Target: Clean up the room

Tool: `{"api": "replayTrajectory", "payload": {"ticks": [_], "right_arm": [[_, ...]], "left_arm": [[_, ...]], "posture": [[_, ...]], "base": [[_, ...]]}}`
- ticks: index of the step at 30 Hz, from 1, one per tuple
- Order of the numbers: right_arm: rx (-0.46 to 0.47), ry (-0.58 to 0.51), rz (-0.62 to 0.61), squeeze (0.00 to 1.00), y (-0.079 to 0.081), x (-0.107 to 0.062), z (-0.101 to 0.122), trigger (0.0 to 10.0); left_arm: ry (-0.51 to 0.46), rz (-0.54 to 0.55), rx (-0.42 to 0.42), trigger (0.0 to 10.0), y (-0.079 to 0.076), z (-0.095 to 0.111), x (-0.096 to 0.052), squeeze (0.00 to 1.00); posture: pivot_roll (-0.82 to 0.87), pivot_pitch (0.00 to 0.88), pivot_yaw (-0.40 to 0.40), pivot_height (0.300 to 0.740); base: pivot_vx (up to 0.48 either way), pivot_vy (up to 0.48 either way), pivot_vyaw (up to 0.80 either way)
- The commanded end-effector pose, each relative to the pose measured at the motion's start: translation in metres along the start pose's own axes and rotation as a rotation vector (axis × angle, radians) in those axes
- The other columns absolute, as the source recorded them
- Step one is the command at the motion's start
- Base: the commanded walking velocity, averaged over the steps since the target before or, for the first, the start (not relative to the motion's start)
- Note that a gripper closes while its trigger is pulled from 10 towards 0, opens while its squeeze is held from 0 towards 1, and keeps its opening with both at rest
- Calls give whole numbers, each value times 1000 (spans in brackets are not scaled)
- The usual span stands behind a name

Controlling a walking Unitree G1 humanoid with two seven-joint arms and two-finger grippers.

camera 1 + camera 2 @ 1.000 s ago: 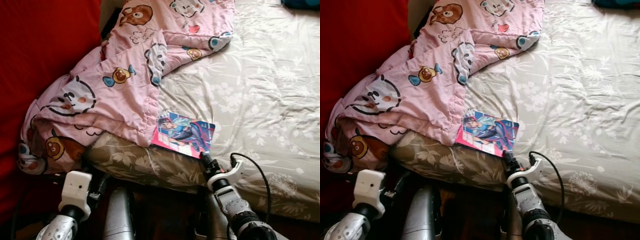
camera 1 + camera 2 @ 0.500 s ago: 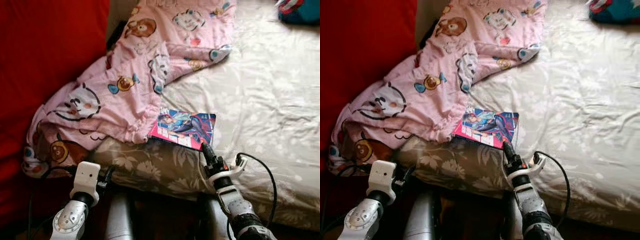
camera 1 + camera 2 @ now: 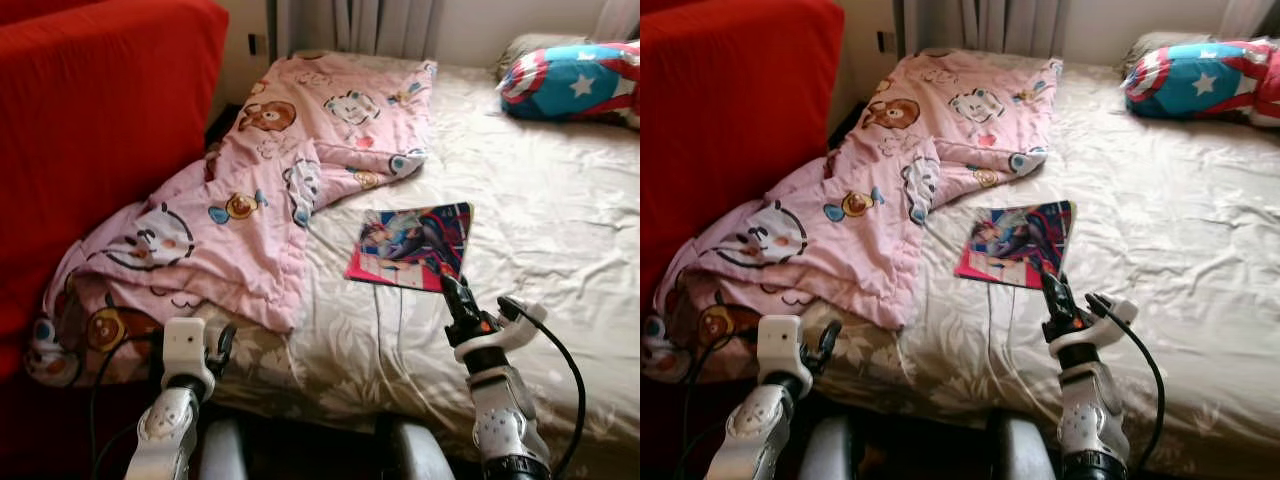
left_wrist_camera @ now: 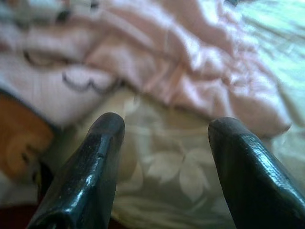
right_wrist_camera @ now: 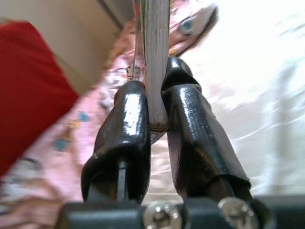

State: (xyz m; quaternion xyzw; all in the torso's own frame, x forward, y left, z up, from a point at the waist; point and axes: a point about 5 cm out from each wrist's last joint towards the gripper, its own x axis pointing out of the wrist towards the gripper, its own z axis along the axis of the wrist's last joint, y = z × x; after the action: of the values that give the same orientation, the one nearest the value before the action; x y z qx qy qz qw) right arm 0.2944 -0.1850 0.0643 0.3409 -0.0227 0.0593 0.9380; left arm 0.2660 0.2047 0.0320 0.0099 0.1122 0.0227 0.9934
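My right gripper (image 5: 155, 121) is clamped on the near edge of the comic book (image 3: 412, 245), which sits just ahead of it above the bed (image 3: 560, 230). My left gripper (image 4: 164, 157) hangs with fingers spread, the pink blanket (image 3: 250, 200) just beyond it.

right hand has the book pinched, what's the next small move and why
Probably carry the book clear of the bed sheet: the right hand is shut on its near edge, it looks well raised, and the pink blanket lies beside it.
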Motion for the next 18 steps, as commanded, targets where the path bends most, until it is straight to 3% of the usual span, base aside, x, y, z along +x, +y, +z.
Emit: {"api": "replayTrajectory", "payload": {"ticks": [1, 2, 5, 16, 18], "right_arm": [[-115, -11, 11, 0, 5, 2, 6, 10000], [-115, -11, 11, 0, 5, 2, 6, 10000], [-193, -17, -4, 0, 11, 4, 6, 10000], [-268, 17, -13, 0, 19, 4, -8, 10000], [-300, 26, -27, 0, 18, 3, -11, 10000]], "left_arm": [[48, 8, -28, 10000, 2, -12, 0, 0], [48, 8, -28, 10000, 2, -12, 0, 0], [166, 65, -92, 10000, 11, -37, -5, 0], [319, 70, -79, 10000, 5, -72, -16, 0], [410, 104, -100, 10000, 3, -89, -25, 0]], "posture": [[55, 0, -86, 574], [55, 0, -86, 574], [55, 0, -96, 589], [57, 0, -108, 614], [52, 0, -122, 629]], "base": [[0, 0, 0], [0, 0, 0], [0, 0, 0], [0, 0, 0], [0, 0, 0]]}}
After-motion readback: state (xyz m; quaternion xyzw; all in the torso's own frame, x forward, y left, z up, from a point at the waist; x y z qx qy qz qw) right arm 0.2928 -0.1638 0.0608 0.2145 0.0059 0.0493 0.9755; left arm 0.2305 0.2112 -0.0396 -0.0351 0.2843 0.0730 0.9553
